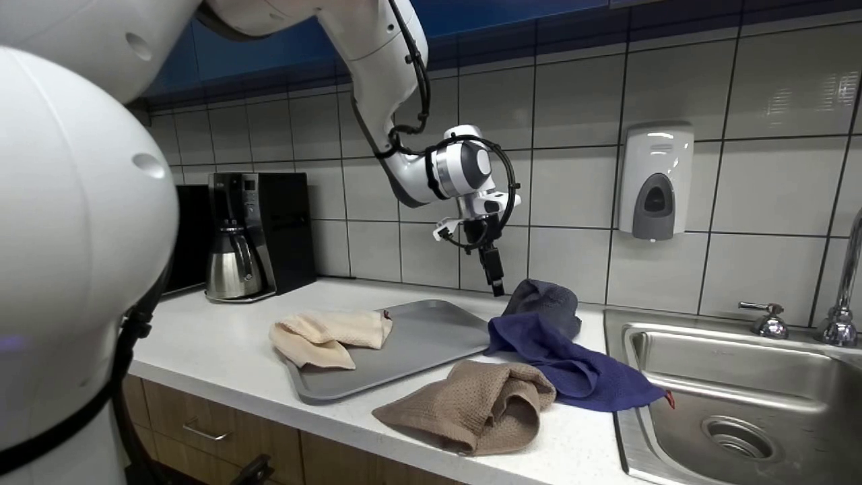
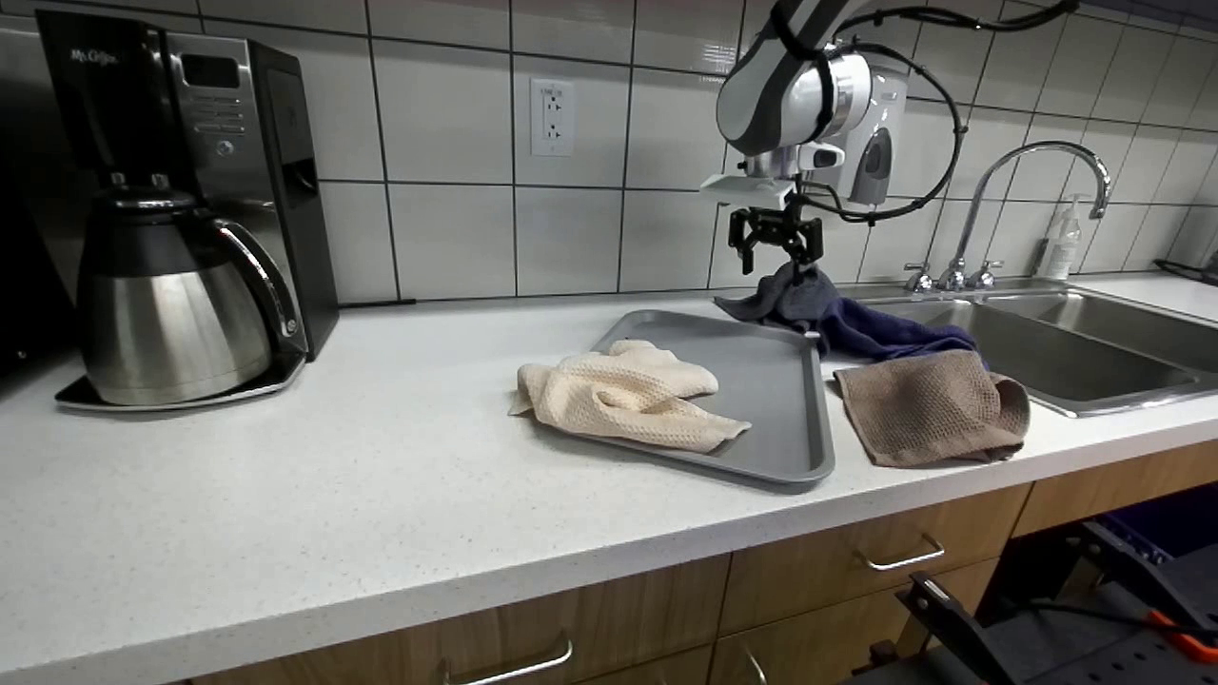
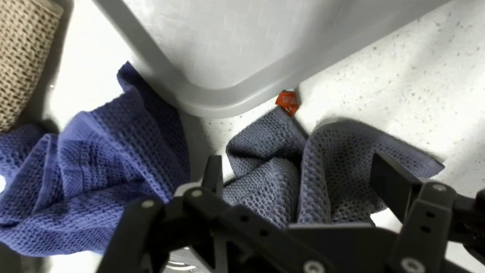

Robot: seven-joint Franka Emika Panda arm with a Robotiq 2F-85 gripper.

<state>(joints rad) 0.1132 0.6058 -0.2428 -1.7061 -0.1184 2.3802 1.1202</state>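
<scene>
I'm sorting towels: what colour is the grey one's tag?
The tag is orange-red, clearest in the wrist view.

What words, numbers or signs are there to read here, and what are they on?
"Mr. Coffee", slightly blurred, on the coffee machine.
Too small to read: any print by its buttons.
Too small to read: white marks on the red tag of the gray cloth.
Too blurred to read: marks on the soap bottle, the soap dispenser and the wall socket.

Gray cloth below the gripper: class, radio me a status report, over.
Gripper open, holding nothing. Gray cloth below it, crumpled on counter. Nothing seen between them; blue cloth and tray close by.
</scene>
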